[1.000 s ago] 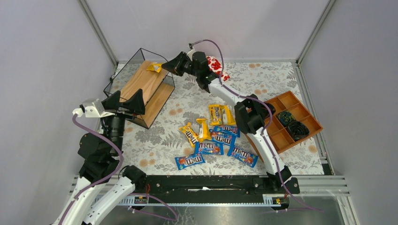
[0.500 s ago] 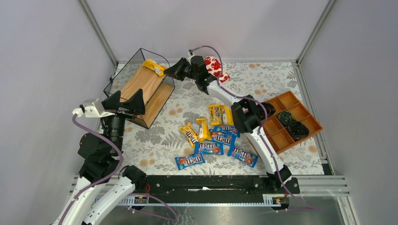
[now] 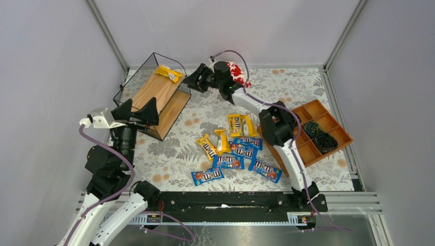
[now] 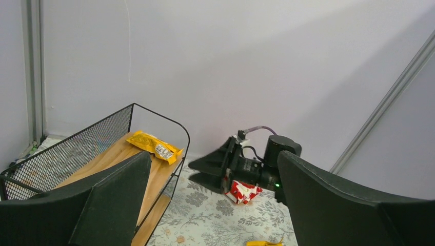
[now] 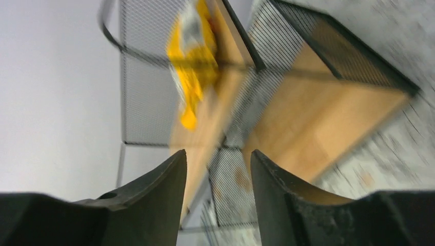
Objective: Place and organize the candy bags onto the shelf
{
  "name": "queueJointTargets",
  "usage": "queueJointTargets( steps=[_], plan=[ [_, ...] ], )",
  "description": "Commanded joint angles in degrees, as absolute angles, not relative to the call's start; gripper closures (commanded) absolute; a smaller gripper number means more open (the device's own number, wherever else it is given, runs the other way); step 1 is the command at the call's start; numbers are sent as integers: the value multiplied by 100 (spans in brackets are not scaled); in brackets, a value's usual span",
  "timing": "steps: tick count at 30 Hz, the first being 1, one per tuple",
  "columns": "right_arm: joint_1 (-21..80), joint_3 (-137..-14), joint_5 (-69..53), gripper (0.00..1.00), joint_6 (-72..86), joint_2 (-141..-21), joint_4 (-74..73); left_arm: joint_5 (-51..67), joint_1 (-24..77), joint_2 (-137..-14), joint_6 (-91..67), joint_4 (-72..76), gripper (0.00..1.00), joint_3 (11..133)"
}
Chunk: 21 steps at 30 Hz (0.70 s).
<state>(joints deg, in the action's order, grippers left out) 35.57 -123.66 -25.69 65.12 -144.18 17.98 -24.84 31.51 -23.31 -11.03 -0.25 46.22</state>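
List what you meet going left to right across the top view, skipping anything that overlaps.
left end effector → yellow bag → right end effector → pouch → tray

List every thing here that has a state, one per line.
Left tool, open, empty.
Right tool, open, empty, beside the shelf.
Shelf, upright, one packet on its top board.
Yellow candy bag, lying flat on that board, touched by neither tool.
Other candy bags, in a loose overlapping heap, off the shelf.
Tray, black items in two compartments.
Floral pouch, partly hidden, not gripped.
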Motion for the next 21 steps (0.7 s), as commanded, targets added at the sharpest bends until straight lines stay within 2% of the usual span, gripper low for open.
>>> queueJointTargets(
  steps=[1,6,13,16,21],
  plan=[
    [3533,-10625,-2981,40,5229,-12548,1459,-2437,3120,-2339,-1149,193,1,4571],
    [3544,-8203,-2690,23,3531,-10804,317,-2374,3127,-2364,-1207,185,1,4553],
    [3732,-4832,-1403,11,3046,-8151,-827,-2089,3129,-2541,-1393,139,1,4564],
    [3768,-3913,-915,8,3338,-6981,-1153,-1875,3145,-2802,-1505,104,1,4581],
    [3772,-3172,-818,7,3884,-5772,-1455,-640,3155,-3740,-2014,-675,1,5012]
  ],
)
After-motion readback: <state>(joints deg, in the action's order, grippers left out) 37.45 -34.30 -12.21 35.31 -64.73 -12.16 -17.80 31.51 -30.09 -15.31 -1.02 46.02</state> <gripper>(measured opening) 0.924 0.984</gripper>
